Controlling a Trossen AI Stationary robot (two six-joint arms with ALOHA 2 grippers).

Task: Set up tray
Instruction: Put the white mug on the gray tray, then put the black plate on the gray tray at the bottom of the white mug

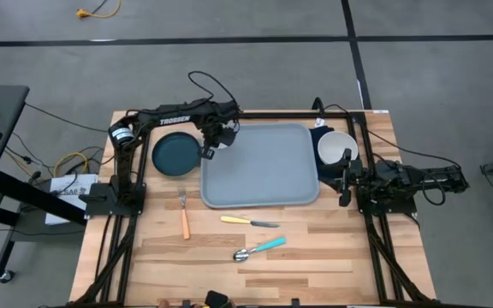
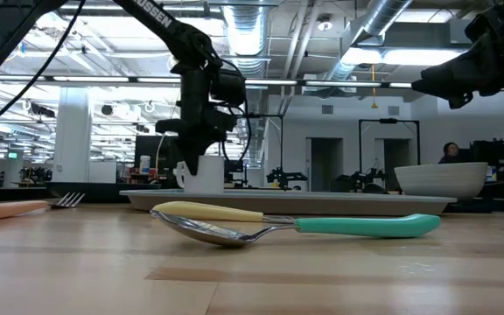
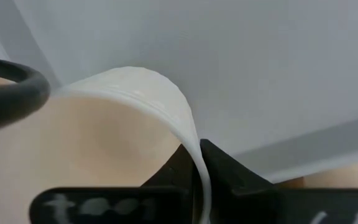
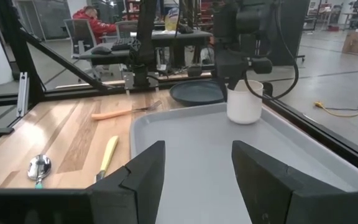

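While my left claw (image 1: 205, 152) pinches the wall of a white cup (image 4: 245, 102), the cup sits right under it on a corner of the tray (image 1: 264, 171). My right claw (image 1: 344, 175) waits wide open beside the tray's far side.

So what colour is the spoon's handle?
The spoon has a teal handle; the low view shows it best.

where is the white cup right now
The small white plastic cup is at the corner of the large grey-blue tray nearest the dark teal round plate, on the high view's left, its rim pinched by the left gripper.
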